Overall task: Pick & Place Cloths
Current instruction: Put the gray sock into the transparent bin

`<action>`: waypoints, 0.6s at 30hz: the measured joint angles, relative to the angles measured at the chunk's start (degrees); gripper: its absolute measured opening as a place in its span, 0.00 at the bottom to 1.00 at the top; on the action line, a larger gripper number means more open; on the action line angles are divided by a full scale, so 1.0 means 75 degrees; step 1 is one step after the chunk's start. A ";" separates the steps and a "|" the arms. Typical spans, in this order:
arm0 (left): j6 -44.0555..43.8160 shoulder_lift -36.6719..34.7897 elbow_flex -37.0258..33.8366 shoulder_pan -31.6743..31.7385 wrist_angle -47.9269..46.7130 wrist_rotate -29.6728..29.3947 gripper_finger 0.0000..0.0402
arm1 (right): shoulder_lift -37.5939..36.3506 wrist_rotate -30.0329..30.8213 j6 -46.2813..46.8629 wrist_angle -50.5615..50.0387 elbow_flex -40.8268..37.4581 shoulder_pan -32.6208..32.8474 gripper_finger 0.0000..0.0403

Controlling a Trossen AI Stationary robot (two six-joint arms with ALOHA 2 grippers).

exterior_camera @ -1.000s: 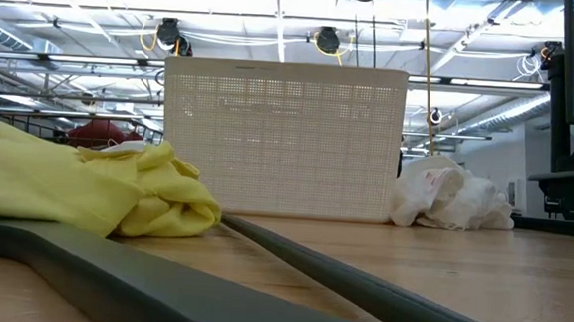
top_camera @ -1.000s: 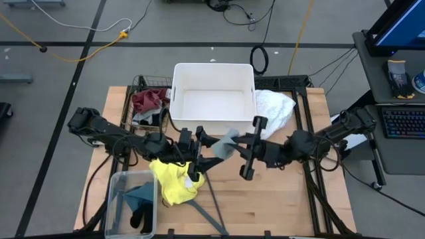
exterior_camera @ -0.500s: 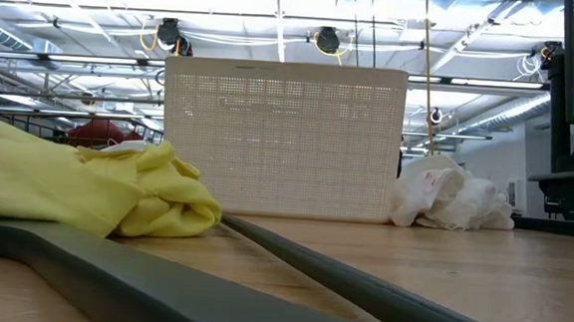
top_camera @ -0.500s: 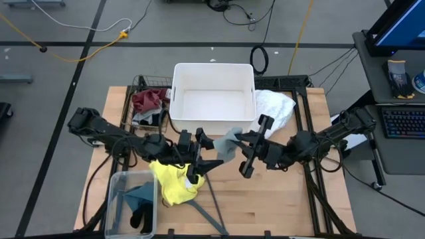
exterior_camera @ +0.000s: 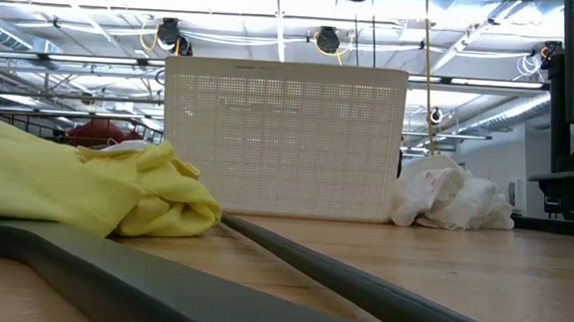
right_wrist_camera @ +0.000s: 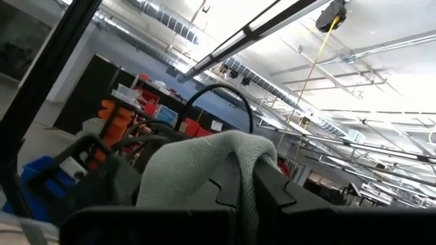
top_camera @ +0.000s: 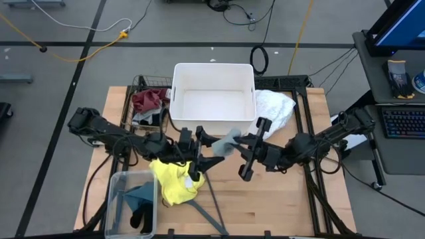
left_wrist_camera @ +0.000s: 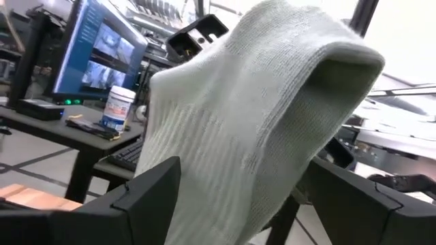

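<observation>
The soft grey knitted cloth [top_camera: 227, 141] hangs above the table's middle, just in front of the white rectangular plastic bin [top_camera: 213, 97], and I see only my right gripper holding it. My left gripper [top_camera: 203, 142] is open around one end, my right gripper [top_camera: 248, 141] pinches the other; the wrist views show fabric [left_wrist_camera: 252, 129] draped between the fingers. The low view hides both tools. The right wrist has swung slightly since half a second ago.

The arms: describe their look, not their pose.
Both arms, left and right, are matte black jointed links with black cables along them. Each ends in an end effector, left and right, with two flat, angular black fingers. No markings are visible.
</observation>
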 joint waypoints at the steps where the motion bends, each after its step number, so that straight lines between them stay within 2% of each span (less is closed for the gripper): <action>1: 0.0002 0.0000 0.0000 0.0000 -0.0001 -0.0105 0.78 | 0.0000 -0.0002 0.0000 0.0035 0.0000 0.0015 0.01; 13: 0.0139 0.0000 -0.0003 0.0165 -0.0027 -0.0515 0.78 | 0.0521 -0.0226 0.0588 0.0256 0.0000 0.0131 0.01; 15: 0.0101 0.0000 -0.0003 0.0172 -0.0159 -0.0519 0.75 | 0.0618 -0.0220 0.0482 0.0244 0.0000 0.0182 0.01; 18: 0.0086 0.0000 -0.0003 0.0160 -0.0324 -0.0515 0.66 | 0.0634 -0.0213 0.0306 0.0255 0.0000 0.0201 0.01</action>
